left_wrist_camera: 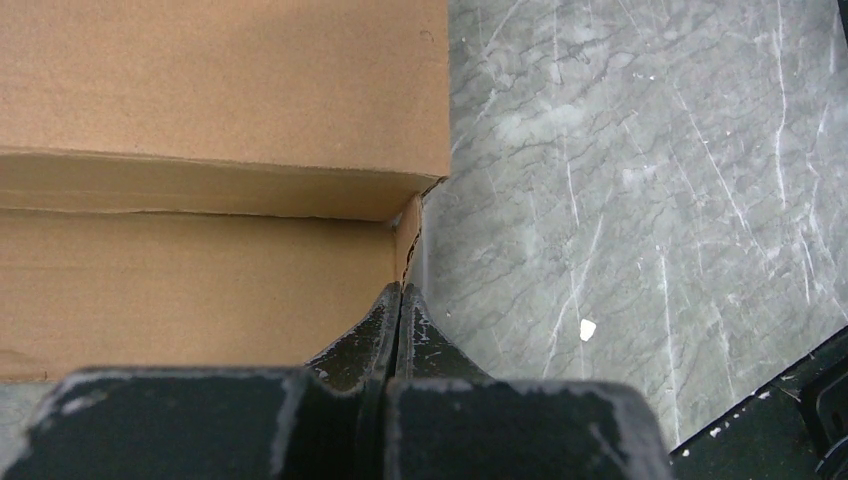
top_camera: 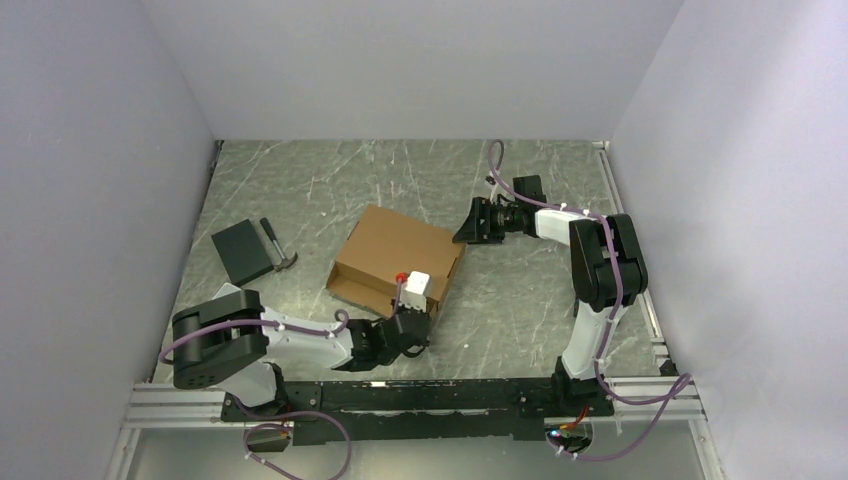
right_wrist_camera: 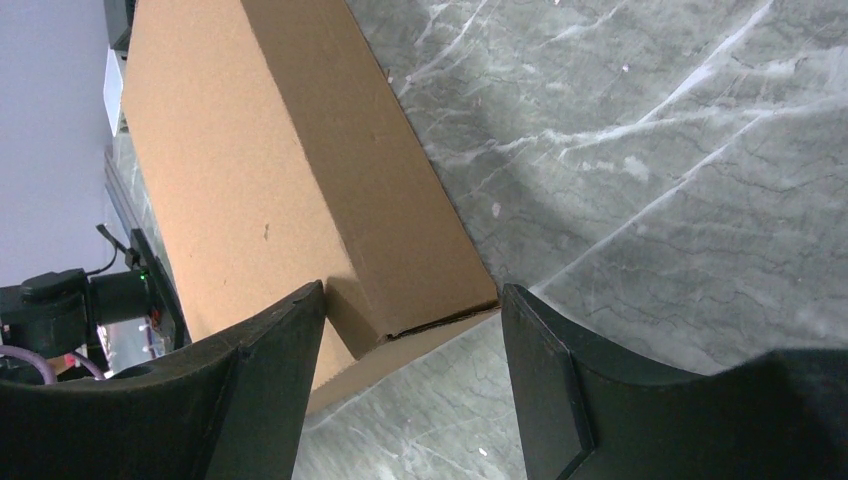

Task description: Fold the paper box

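Brown corrugated card meets the clenched tips of the left gripper [left_wrist_camera: 400,300]: a corner of the paper box [left_wrist_camera: 210,90] touches them, just ahead. The right gripper [right_wrist_camera: 412,295] is closed on another box corner, held between its fingers. The box is probably light, stiff across panels and bending at creases, so take a flap edge. Below is a grey marbled tabletop [left_wrist_camera: 620,200], with white walls [top_camera: 420,60] around.

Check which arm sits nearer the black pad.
Left. The left arm has its elbow just on the near side of the black pad; the right arm is past the paper box, well to the pad's right.
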`<state>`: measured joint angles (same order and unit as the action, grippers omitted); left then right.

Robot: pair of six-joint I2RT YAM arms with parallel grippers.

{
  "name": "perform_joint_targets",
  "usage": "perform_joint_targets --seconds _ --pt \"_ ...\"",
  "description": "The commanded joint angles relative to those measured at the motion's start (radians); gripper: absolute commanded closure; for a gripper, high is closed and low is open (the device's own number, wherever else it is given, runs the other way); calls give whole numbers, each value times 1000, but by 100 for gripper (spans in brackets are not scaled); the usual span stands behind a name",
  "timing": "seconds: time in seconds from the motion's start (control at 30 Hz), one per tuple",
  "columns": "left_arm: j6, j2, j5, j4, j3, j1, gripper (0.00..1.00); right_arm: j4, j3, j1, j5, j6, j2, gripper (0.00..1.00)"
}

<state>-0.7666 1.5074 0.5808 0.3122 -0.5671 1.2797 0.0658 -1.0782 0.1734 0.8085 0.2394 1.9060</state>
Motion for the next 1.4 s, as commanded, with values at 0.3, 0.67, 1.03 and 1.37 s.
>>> perform_joint_targets --seconds 0.3,0.67,1.03,1.37 --pt "120 10 -43 25 -48 -6 100 26 -17 11 -84 -40 34 32" --pt "93 -8 -13 -51 -62 -14 100 30 -19 11 -83 -41 34 32" --pt "109 -15 -47 -91 -98 -43 100 31 -20 14 -82 -41 34 32" --pt "189 -7 -104 -130 -175 -66 100 34 -20 18 -83 -42 36 32"
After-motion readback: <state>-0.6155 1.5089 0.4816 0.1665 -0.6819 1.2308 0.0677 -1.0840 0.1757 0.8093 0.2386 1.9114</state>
